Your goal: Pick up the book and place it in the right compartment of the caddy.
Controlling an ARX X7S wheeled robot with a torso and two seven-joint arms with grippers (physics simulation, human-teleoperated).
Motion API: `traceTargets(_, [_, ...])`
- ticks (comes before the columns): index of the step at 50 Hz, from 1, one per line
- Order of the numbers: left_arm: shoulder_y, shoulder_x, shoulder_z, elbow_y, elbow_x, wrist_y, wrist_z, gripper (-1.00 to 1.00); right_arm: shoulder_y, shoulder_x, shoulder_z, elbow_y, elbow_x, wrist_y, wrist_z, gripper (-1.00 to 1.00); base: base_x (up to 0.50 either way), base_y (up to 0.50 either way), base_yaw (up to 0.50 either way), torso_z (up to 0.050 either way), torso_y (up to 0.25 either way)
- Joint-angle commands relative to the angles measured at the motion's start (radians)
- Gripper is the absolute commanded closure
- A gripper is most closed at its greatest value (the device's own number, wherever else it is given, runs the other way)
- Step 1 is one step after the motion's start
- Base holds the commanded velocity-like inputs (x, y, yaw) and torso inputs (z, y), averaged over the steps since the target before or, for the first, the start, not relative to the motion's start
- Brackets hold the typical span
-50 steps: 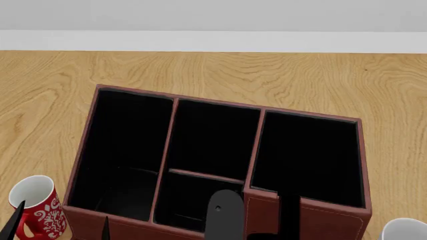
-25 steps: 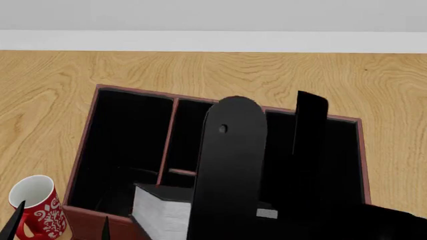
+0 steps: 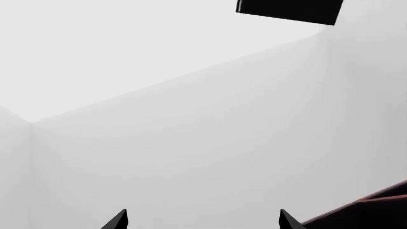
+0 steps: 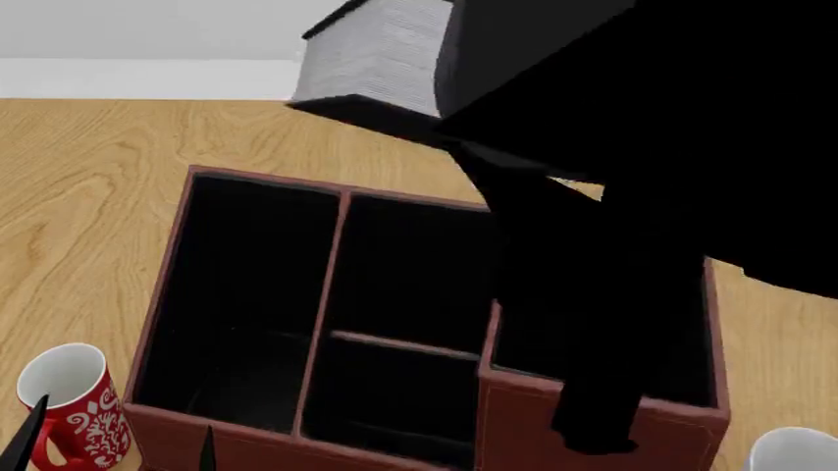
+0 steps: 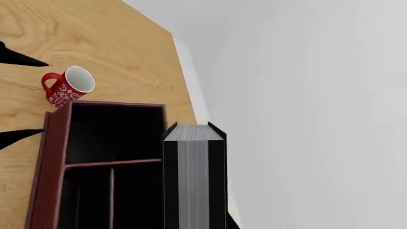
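right tool: gripping book (image 4: 373, 59) | book raised above caddy (image 4: 171, 294) | left tool: spread open

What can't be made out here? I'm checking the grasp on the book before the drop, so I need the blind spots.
- Right gripper: head view, lost in the black arm; right wrist view, the book hides most of the fingers.
- Right compartment: head view, mostly covered by the arm.
- Left gripper: left wrist view, only two fingertips show at the frame edge.
- White mug: head view, cut by the corner.
- Caddy: left wrist view, just a corner.
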Motion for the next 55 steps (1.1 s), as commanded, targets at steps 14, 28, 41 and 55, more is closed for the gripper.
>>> traceTargets(14, [-0.009, -0.009, 0.019, -0.002, 0.004, 0.004, -0.009, -1.0, 0.268, -0.283, -0.476, 0.763, -0.572, -0.195, -0.541, 1.0, 0.0, 0.0, 0.0, 0.0, 0.001])
traceTargets(28, [-0.011, -0.011, 0.024, -0.002, 0.004, 0.005, -0.022, -1.0, 0.283, -0.372, -0.622, 0.963, -0.724, -0.234, -0.827, 1.0, 0.0, 0.0, 0.0, 0.0, 0.001])
traceTargets(41, [-0.011, -0.011, 0.027, -0.002, -0.004, 0.001, -0.033, -1.0, 0.238, -0.337, -0.698, 0.938, -0.808, -0.255, -0.953, 1.0, 0.0, 0.0, 0.0, 0.0, 0.001])
traceTargets(55, [-0.011, -0.012, 0.03, -0.002, -0.009, -0.001, -0.046, -1.0, 0.08, -0.372, -0.671, 0.831, -0.764, -0.173, -0.831, 1.0, 0.0, 0.0, 0.0, 0.0, 0.001])
